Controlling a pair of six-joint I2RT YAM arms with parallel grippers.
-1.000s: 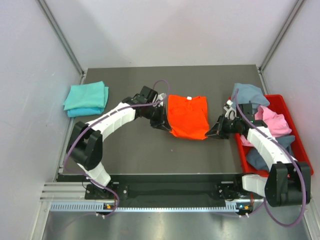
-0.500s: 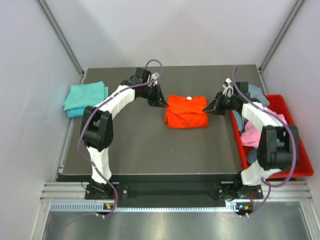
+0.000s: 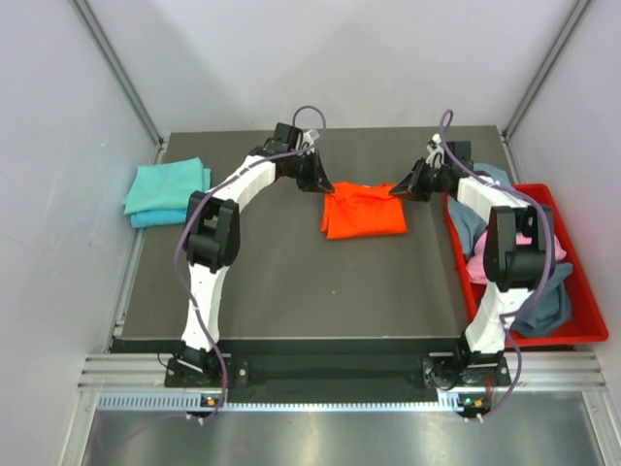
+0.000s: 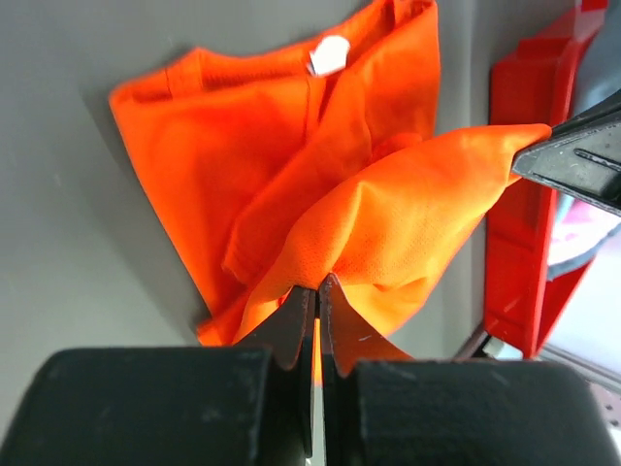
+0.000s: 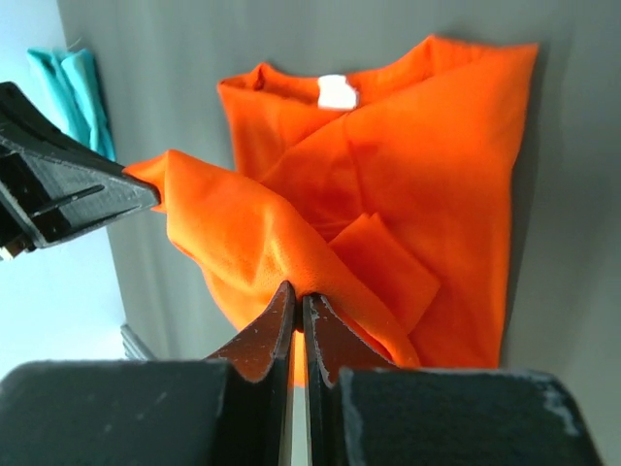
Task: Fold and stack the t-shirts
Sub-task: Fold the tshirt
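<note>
Now the orange t-shirt [image 3: 364, 212] is mid-fold, toward the far middle of the tabletop [image 3: 291, 282].
Your left fingers [image 4: 294, 318] and right fingers [image 5: 260, 340] are each clamped shut on a corner of one edge, holding it raised and stretched between them above the half lying flat, likely so it drapes evenly toward the neck label [image 5: 337, 92]. You have folded teal t-shirts [image 3: 167, 191] stacked far left, and more t-shirts [image 3: 548, 301] waiting in the red bin [image 3: 563, 339].

We see a plain bright orange t-shirt [image 3: 364, 211] with a small white neck label [image 4: 330, 54] on the dark grey table [image 3: 291, 282]. At nine o'clock lie teal t-shirts [image 3: 167, 191]. At three o'clock a red bin [image 3: 572, 335] holds a pink t-shirt [image 3: 482, 264] and a grey-blue t-shirt [image 3: 545, 303].
</note>
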